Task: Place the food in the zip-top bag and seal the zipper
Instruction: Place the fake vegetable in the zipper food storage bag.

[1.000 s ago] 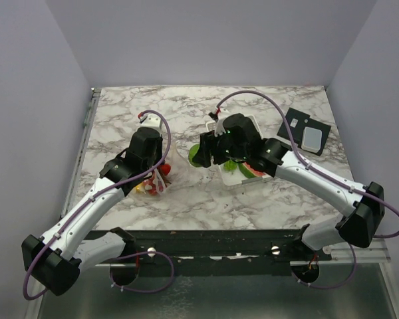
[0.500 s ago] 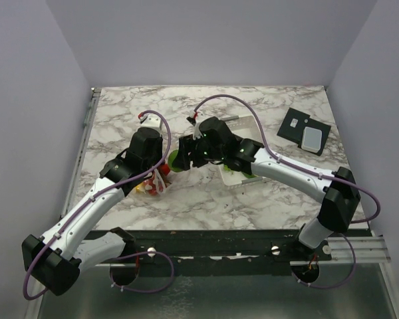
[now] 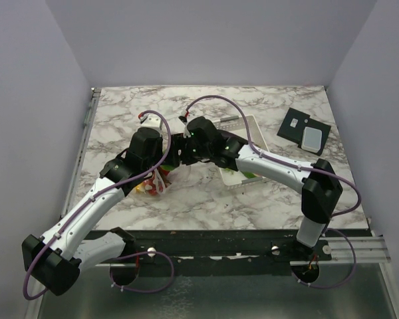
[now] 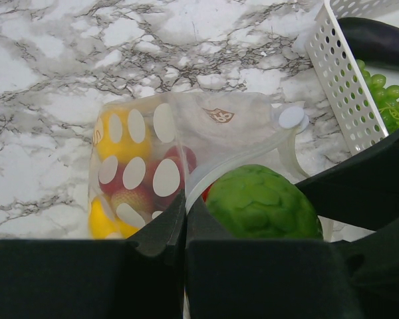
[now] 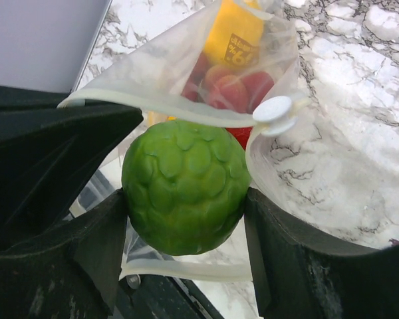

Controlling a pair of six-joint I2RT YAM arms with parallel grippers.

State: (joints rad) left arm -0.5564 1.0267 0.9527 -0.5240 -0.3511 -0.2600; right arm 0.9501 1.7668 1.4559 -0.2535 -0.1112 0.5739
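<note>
The zip-top bag (image 4: 153, 146) is clear with white dots and stands on the marble with its mouth held up. Yellow and red food shows through it. My left gripper (image 4: 185, 211) is shut on the near edge of the bag's mouth. My right gripper (image 5: 185, 214) is shut on a round bumpy green fruit (image 5: 185, 186), which hangs right at the open mouth, between the two lips. The zipper strip (image 5: 153, 111) runs along the far lip and ends in a white round tab (image 5: 274, 114). From above, both grippers meet over the bag (image 3: 154, 183).
A white perforated basket (image 4: 339, 73) stands right of the bag and holds a dark eggplant (image 4: 379, 40) and green grapes (image 4: 386, 100). A black card with a pale rectangle (image 3: 304, 131) lies at the far right. Walls close in the table on three sides.
My right arm has swung left from over the basket to the bag's mouth, carrying the green fruit. The left arm and the bag have stayed put.
</note>
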